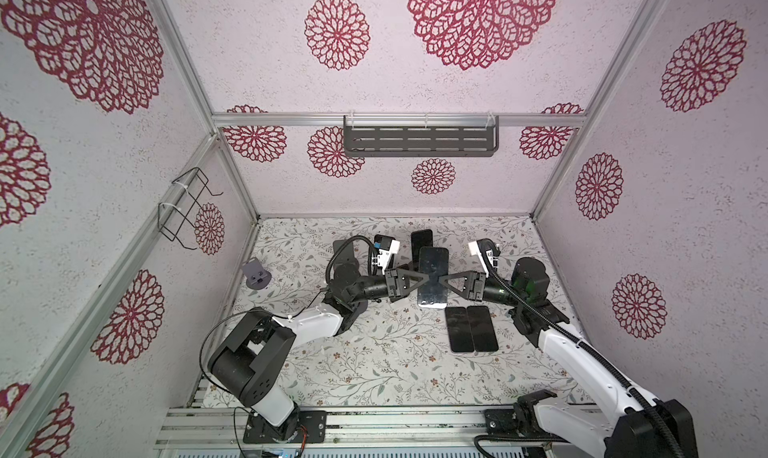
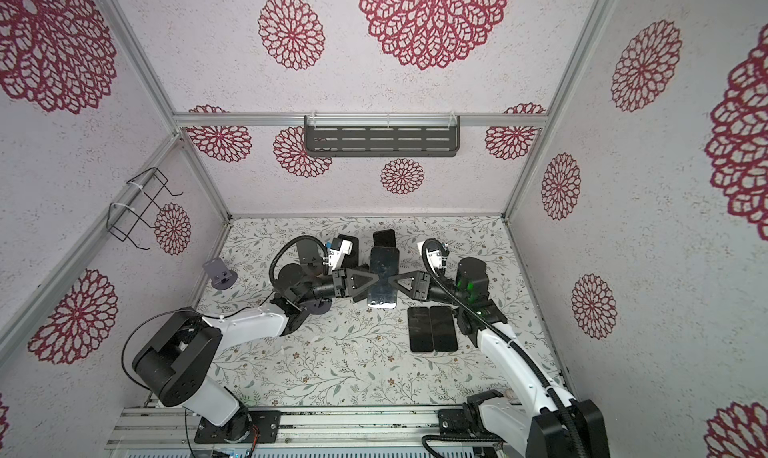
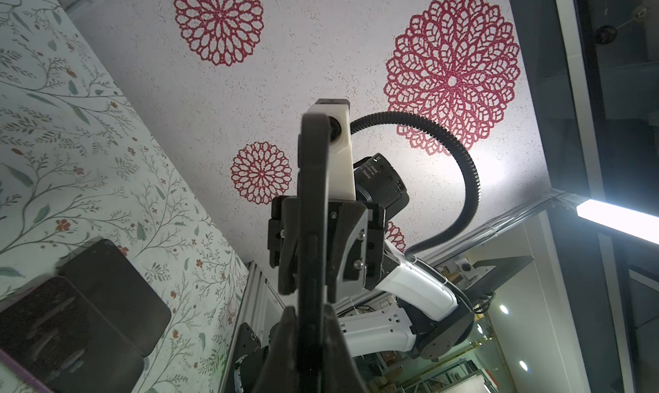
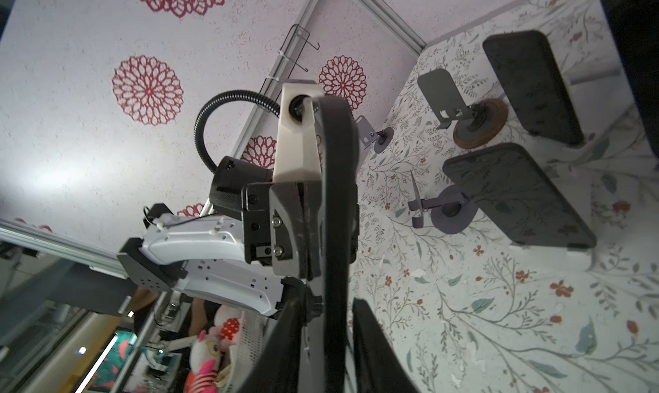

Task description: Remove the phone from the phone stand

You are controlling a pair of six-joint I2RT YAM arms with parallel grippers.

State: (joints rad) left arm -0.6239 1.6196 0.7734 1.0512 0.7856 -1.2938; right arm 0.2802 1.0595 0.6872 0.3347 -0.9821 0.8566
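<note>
A dark phone (image 1: 433, 277) (image 2: 382, 277) hangs above the middle of the table, clear of any phone stand. My left gripper (image 1: 420, 280) (image 2: 371, 280) is shut on its left edge; in the left wrist view the phone (image 3: 313, 195) runs edge-on between the pinched fingers (image 3: 290, 332). My right gripper (image 1: 441, 280) (image 2: 394, 281) stands at the opposite edge. In the right wrist view its jaws are open, with gaps on both sides of the phone (image 4: 335, 195). An empty purple phone stand (image 4: 442, 209) stands below.
Two phones (image 1: 471, 329) lie flat side by side at front right. Another phone (image 1: 422, 240) leans on a stand behind the held one. An empty black stand (image 4: 463, 120) and a purple stand (image 1: 257, 275) sit to the left. A grey shelf (image 1: 419, 140) hangs on the back wall.
</note>
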